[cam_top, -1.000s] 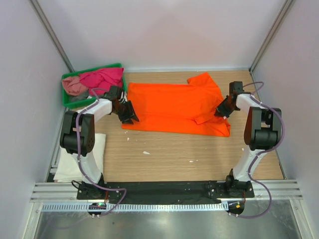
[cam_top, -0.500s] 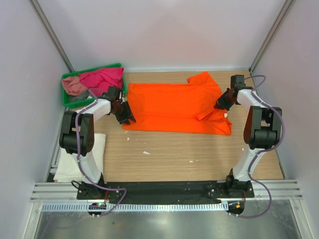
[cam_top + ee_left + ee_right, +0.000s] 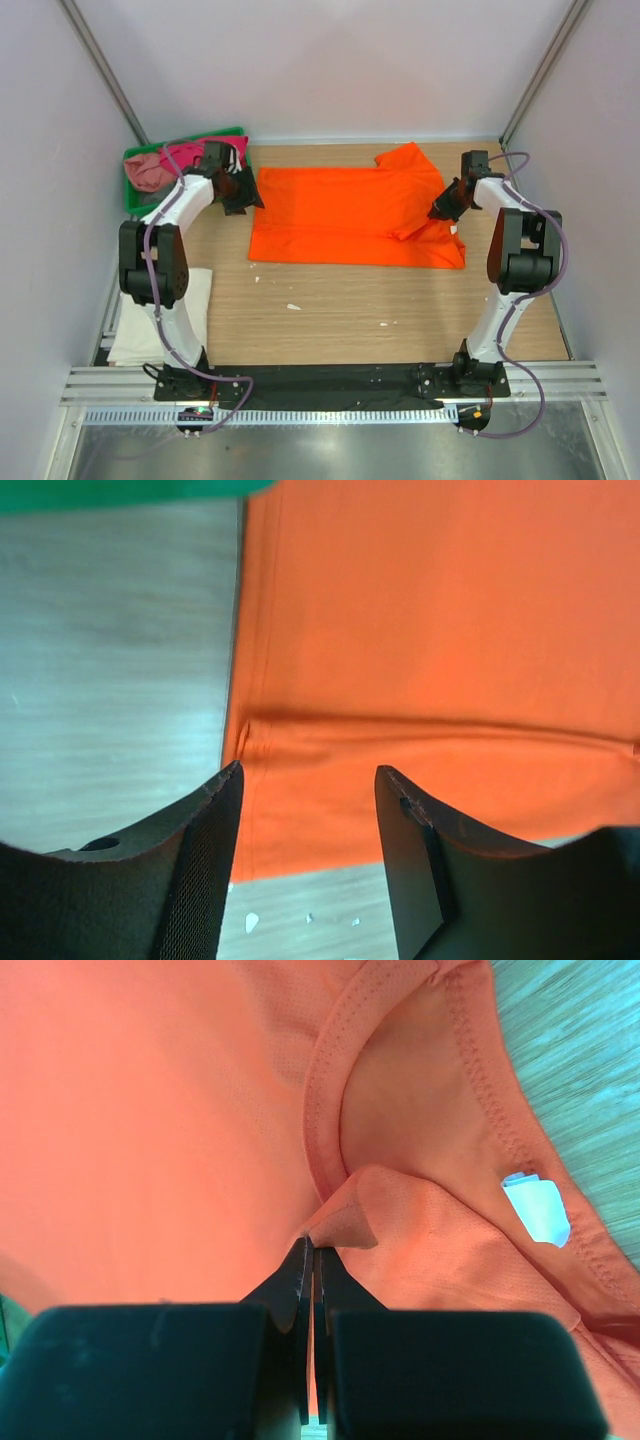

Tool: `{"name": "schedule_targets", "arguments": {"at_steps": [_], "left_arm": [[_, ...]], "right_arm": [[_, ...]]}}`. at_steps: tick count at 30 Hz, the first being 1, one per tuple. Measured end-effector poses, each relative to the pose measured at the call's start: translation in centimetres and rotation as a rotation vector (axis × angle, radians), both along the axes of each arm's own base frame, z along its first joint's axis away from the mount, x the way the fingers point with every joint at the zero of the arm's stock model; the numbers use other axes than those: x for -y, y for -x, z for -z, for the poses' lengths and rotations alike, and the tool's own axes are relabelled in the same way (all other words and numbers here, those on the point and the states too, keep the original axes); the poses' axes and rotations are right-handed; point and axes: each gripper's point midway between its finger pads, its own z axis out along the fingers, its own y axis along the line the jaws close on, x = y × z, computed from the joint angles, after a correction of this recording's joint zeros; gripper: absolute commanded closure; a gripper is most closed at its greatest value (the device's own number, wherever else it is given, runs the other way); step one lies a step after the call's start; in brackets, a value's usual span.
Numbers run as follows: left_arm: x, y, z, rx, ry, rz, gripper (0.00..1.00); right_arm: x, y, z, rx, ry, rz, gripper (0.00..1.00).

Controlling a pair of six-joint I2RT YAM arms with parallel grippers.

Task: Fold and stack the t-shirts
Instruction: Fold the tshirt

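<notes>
Right tool (image 3: pixel 313 1245) clamped on orange shirt (image 3: pixel 340 215) at the collar, left tool (image 3: pixel 309 768) spread wide over shirt's left hem, shirt part folded on counter (image 3: pixel 330 310) – magenta shirt (image 3: pixel 195 153) in tray (image 3: pixel 133 200), far left

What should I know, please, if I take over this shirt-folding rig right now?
Left gripper: open, over the left edge of the orange shirt, holding nothing.
Right gripper: shut on a pinch of the orange shirt by its collar.
The orange shirt lies part folded on the table. A magenta shirt, a pink shirt and a grey one sit bunched in the green tray. A white shirt lies at the table's near left.
Done: orange shirt laid out, near side turned in.
Left: finish folding it, fold the tray's three, stack all.
</notes>
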Motion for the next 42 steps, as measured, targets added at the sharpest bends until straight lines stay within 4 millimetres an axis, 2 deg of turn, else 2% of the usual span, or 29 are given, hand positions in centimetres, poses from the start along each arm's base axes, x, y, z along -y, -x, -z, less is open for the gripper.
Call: {"name": "schedule_targets", "arguments": {"at_steps": [3, 6, 7, 9, 12, 20, 29, 34, 40, 42], "left_arm": [[-0.1, -1.8, -0.3, 0.028, -0.022, 0.014, 0.44], [-0.2, -2.5, 1.4, -0.001, -0.041, 0.023, 0.54], [-0.3, -2.4, 2.4, -0.022, -0.049, 0.026, 0.57], [-0.4, -1.8, 4.0, -0.068, -0.067, 0.032, 0.57], [-0.3, -1.2, 5.1, -0.108, -0.088, 0.036, 0.57], [1.0, -0.6, 5.3, -0.114, -0.109, 0.064, 0.64], [0.2, -0.5, 5.6, -0.125, -0.154, 0.038, 0.51], [0.1, -0.5, 5.8, -0.127, -0.161, 0.035, 0.58], [0.2, -0.2, 6.9, -0.154, -0.162, 0.035, 0.65], [0.2, -0.2, 7.2, -0.160, -0.163, 0.036, 0.71]], "right_arm": [[-0.1, -0.1, -0.1, 0.002, -0.004, -0.002, 0.99], [-0.1, -0.1, -0.1, 0.002, -0.005, -0.003, 0.99], [-0.1, 0.0, -0.1, 0.001, -0.006, -0.003, 0.99], [-0.2, 0.0, -0.1, 0.000, -0.009, -0.005, 0.99], [-0.2, 0.0, 0.2, -0.006, -0.012, -0.006, 0.99], [-0.3, -0.2, 0.6, -0.015, -0.017, -0.008, 0.99], [-0.3, -0.3, 0.5, -0.012, -0.017, -0.007, 0.99], [-0.3, -0.3, 0.6, -0.016, -0.019, -0.005, 0.99], [-0.3, -0.5, 0.5, -0.012, -0.019, -0.004, 0.99], [-0.3, -0.5, 0.5, -0.012, -0.019, -0.003, 0.99]]}}
